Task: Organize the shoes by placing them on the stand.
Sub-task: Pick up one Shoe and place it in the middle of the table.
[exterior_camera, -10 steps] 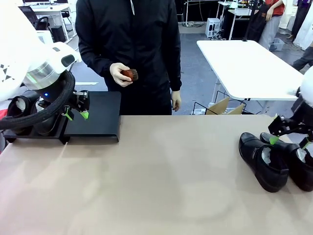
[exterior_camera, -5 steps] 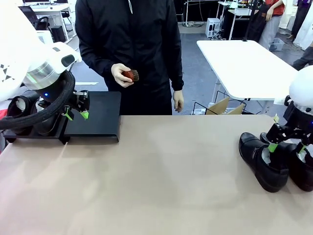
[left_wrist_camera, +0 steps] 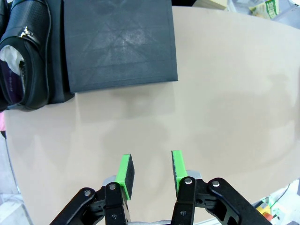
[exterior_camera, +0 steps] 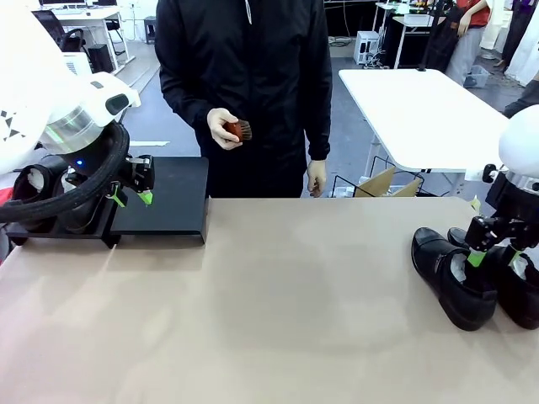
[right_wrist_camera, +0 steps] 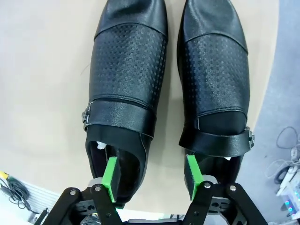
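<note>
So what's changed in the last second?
The right arm's fingers dropped into the two shoes on the right, one finger in each, and began narrowing; nothing is lifted. The person stepped slightly sideways. The left fingers, stand and shoes stayed put.

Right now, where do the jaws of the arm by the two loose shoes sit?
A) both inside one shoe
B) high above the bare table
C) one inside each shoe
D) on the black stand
C: in the right wrist view one green pad dips into the opening of one shoe, and the other pad dips into the neighbouring shoe.
</note>
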`<state>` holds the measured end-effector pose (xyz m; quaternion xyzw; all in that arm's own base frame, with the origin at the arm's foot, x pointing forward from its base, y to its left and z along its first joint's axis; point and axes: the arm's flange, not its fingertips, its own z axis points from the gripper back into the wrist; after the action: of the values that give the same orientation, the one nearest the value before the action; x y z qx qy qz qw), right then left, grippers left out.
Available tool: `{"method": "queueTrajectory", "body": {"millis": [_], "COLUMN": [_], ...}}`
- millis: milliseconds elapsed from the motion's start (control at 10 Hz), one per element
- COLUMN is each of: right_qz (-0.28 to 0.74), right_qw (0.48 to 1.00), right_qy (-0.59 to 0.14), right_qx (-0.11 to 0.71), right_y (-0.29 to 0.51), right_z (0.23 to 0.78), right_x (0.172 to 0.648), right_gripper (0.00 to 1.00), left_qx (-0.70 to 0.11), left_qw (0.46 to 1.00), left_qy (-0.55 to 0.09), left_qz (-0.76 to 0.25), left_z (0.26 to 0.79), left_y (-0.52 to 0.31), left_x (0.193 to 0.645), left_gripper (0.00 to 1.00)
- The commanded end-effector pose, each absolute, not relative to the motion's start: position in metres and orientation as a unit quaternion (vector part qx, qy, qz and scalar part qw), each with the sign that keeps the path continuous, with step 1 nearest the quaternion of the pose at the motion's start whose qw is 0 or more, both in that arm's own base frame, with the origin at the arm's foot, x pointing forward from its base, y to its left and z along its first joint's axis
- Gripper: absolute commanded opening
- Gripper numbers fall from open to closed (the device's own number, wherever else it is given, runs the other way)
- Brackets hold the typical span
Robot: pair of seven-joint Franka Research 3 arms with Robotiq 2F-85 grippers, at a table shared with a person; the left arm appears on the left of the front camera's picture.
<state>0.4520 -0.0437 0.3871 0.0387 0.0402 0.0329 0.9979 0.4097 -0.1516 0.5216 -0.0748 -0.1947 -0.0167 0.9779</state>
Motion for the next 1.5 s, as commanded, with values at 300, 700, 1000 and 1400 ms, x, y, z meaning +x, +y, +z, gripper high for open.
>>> {"method": "queueTrajectory", "body": {"millis": [300,700,1000,1400], "right_qz": [0.021,0.006,0.011,0.027], "right_qw": [0.998,0.997,0.998,0.998], "right_qy": [0.029,0.019,0.004,0.028], "right_qx": [0.047,0.072,0.056,0.054], "right_y": [-0.036,-0.035,-0.034,-0.031], "right_z": [0.384,0.373,0.376,0.356], "right_x": [0.441,0.438,0.437,0.443], "right_gripper": [0.27,0.27,0.27,0.27], "left_qx": [-0.085,-0.085,-0.085,-0.085], "left_qw": [0.976,0.976,0.976,0.976], "left_qy": [-0.198,-0.198,-0.198,-0.198], "left_qz": [-0.016,-0.016,-0.016,-0.016], "left_z": [0.521,0.521,0.521,0.521], "left_y": [-0.15,-0.15,-0.15,-0.15], "left_x": [0.409,0.409,0.409,0.409], "left_gripper": [0.45,0.45,0.45,0.45]}}
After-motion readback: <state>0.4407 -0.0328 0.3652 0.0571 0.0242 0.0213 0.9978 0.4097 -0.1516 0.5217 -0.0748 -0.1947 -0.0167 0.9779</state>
